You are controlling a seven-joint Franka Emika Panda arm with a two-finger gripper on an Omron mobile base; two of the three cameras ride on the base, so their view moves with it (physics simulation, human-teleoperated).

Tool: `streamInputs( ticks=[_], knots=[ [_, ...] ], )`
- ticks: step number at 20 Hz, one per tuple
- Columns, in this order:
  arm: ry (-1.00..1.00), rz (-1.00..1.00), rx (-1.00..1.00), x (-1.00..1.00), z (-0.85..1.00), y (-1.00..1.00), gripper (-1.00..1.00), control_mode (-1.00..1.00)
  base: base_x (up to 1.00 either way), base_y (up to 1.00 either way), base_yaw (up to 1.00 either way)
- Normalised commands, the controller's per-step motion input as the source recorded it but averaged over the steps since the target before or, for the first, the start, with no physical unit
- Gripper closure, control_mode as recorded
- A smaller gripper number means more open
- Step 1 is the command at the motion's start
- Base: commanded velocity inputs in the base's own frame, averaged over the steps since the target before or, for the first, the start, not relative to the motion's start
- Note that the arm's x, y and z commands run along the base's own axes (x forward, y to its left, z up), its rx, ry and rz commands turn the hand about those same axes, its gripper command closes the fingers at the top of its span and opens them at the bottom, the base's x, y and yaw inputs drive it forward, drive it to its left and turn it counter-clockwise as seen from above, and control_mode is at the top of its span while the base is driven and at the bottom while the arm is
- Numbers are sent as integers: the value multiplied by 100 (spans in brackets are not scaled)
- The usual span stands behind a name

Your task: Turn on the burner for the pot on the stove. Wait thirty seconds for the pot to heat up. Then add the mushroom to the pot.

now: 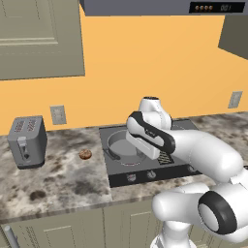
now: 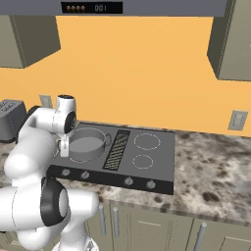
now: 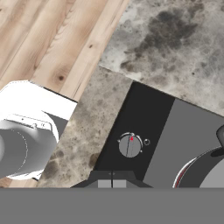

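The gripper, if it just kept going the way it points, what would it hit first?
Probably the small grey knob on the stove front; the shut gripper points down at it.

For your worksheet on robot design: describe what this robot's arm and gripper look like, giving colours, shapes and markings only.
The arm is made of glossy white, rounded, tube-like segments joined by black bands at the joints, with a large black ring on the round joint cap low down. The gripper ends in two small dark grey fingertips, shut together. No cables or printed markings are visible.
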Motion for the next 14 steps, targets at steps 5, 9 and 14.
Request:
streamInputs(
  ticks=[5,9,14],
  knots=[
    [0,0,0,0,0,0,100,-100,0,0,0],
    [0,0,0,0,0,0,100,-100,0,0,0],
    [0,0,0,0,0,0,100,-100,0,0,0]
  ],
)
